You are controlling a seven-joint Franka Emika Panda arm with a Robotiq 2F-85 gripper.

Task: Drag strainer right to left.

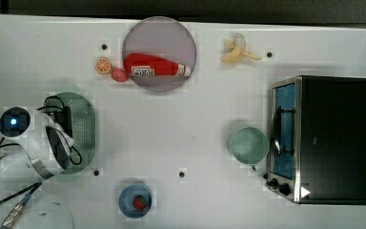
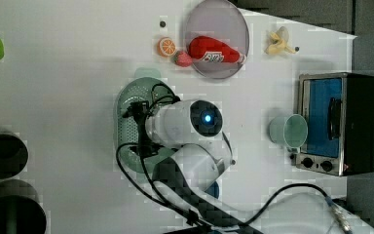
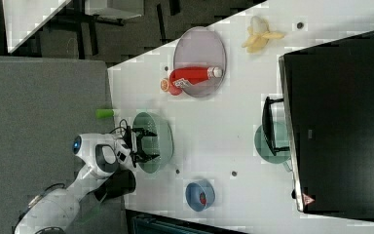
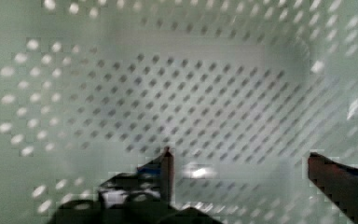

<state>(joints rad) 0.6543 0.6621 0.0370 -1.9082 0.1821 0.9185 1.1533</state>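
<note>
White table [image 1: 181, 129], perforated sage-green strainer [image 1: 83, 124]

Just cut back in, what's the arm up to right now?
The gripper is open and down inside the strainer, fingers apart over its perforated floor, gripping nothing. The strainer sits at the top view's left end of the table, by the robot's base, far from the green cup and toaster oven. The ketchup bottle lies on the plate.

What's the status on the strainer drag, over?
Hand open, fingers inside the strainer. Strainer sits at the top view's left end of the table, nothing gripped. No object against it.
</note>
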